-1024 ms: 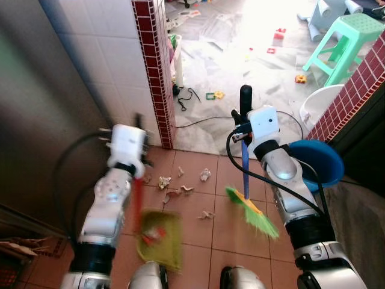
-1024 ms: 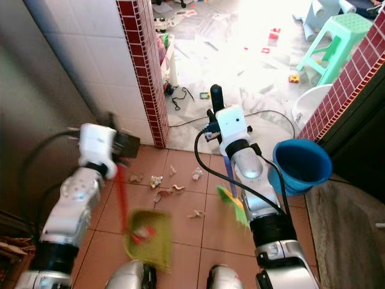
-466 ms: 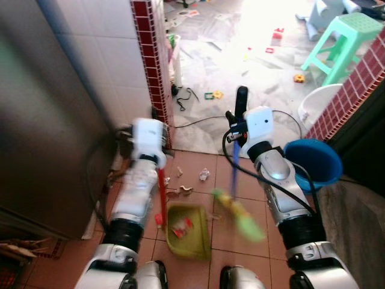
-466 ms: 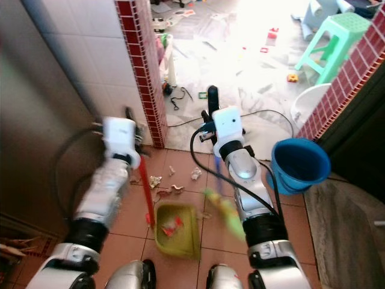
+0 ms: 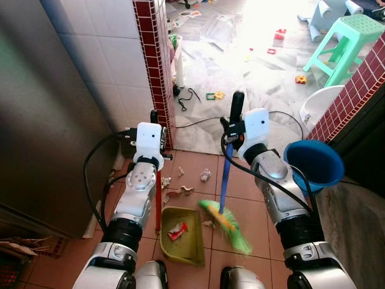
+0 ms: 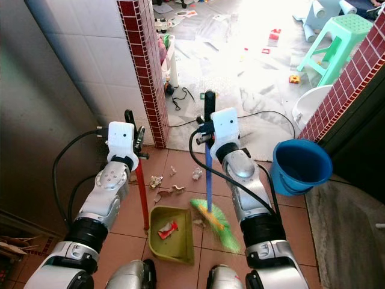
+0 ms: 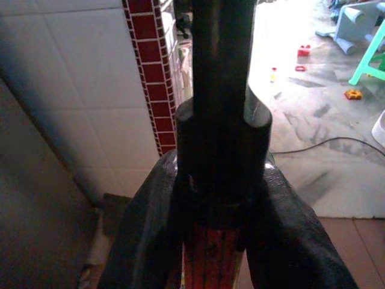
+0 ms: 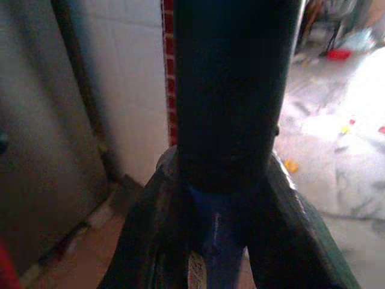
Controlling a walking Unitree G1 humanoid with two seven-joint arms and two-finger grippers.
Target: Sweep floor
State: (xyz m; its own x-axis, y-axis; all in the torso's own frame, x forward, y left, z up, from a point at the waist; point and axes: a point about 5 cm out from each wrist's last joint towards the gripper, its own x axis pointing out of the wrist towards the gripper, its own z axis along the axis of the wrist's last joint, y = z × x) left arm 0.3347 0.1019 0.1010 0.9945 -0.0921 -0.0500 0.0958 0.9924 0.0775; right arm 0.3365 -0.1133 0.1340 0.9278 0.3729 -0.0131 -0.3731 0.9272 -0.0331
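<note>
**Broom closes on the dustpan**

Since a second ago the dustpan (image 5: 182,235) has slid right and the broom (image 5: 224,205) swung in to meet it. The left tool (image 5: 154,123) grips the pan's upright red handle; the right tool (image 5: 236,115) clamps the blue broomstick, nearly vertical. Green bristles lie just right of the pan's mouth. Paper scraps (image 5: 180,191) sit on the tiles beyond the pan, nearer the left arm; one red wrapper (image 5: 177,229) is already inside.
</note>
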